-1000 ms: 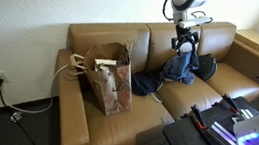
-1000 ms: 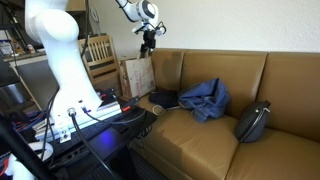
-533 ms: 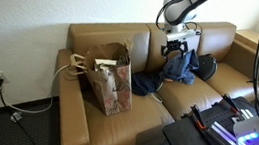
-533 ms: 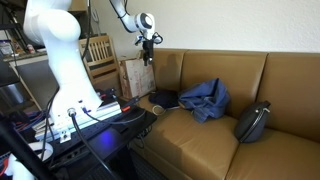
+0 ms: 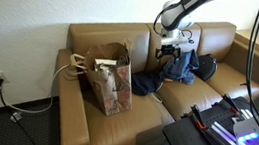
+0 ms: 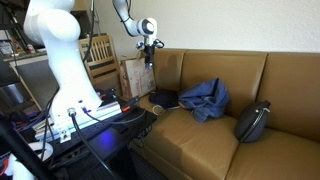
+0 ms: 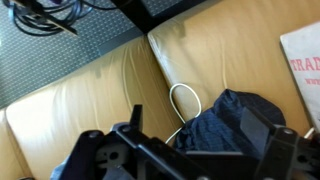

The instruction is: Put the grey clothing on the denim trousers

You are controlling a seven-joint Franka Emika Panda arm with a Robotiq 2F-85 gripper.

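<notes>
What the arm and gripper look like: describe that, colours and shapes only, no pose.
The arm is made of bulky, rounded white links with darker bands at the joints. The gripper at its end is black. In the wrist view its fingers show as blurred black blocks. No markings are readable.

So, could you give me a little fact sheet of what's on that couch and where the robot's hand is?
setting: brown couch
hand: gripper in the air above the seat, looks open, holding nothing
grey clothing: dark heap on the seat beside the paper bag
denim trousers: piled against the backrest
also there: black bag
</notes>
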